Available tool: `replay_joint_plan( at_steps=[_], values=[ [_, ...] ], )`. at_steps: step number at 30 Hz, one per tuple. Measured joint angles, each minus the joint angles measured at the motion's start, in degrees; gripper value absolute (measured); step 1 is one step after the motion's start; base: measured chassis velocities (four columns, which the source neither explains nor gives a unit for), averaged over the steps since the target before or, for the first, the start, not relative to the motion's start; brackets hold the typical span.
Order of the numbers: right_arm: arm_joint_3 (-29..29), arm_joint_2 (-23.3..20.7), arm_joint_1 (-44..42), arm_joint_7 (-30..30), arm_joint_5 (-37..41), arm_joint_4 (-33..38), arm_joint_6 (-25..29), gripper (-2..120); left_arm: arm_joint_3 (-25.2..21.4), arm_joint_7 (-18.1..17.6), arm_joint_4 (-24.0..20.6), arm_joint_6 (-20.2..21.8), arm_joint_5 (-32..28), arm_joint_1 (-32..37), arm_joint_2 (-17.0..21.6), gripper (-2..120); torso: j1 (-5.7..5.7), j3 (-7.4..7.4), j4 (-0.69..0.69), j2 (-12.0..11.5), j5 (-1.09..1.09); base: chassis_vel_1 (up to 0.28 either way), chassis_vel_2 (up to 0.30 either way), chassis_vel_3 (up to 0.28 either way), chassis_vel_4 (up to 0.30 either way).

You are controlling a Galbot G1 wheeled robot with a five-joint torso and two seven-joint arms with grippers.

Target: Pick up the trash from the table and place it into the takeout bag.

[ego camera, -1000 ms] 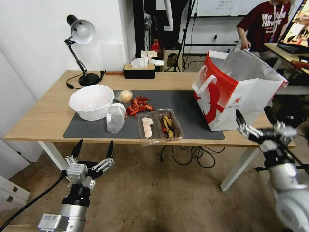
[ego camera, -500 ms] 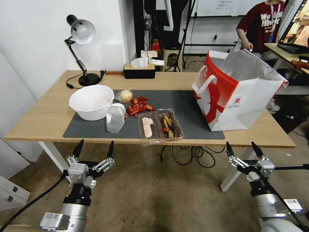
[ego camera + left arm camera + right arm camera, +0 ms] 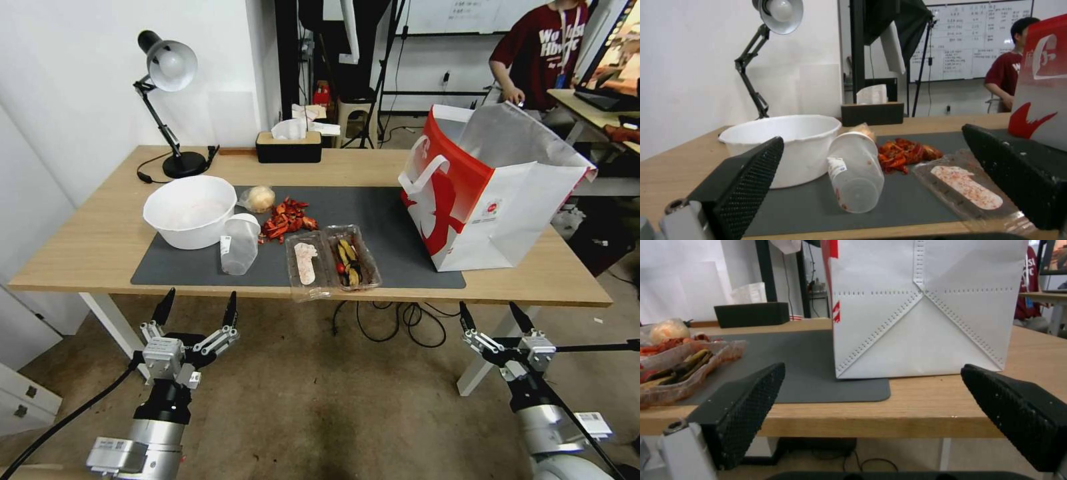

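Since a second ago the right gripper (image 3: 497, 319) has dropped from beside the bag (image 3: 493, 193) to in front of the worktop's (image 3: 100, 247) front edge near its right corner, jaws wide and empty, matching the left gripper (image 3: 197, 308), which hangs wide before the front edge near the left corner; both look parked, clear of the litter. From the head, the bowl (image 3: 190, 210), tipped cup (image 3: 239, 245) and red scraps (image 3: 287, 219) sit on the mat's left half, the tray near its middle, the bag open-mouthed at the right end, ready for drops. Left wrist faces the cup (image 3: 857, 170). Right wrist faces the bag's (image 3: 925, 306) side.
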Motion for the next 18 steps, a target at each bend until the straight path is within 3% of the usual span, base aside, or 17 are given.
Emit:
replay_joint_plan(
  at_steps=[7, 18],
  values=[
    [0.17, -0.81, 0.11, 0.09, -0.32, 0.85, -3.98, 100, -0.09, -0.16, -0.02, 0.08, -0.08, -0.08, 0.02, 100, 0.00, 0.00, 0.00, 0.00, -0.01, 0.000, 0.000, 0.000, 0.000],
    [-0.12, -0.93, 0.08, 0.12, -0.32, 1.18, -4.86, 100, -0.77, -1.17, -0.85, 0.86, -0.10, -0.10, 0.24, 100, 0.00, 0.00, 0.00, 0.00, -0.01, 0.000, 0.000, 0.000, 0.000]
  ],
)
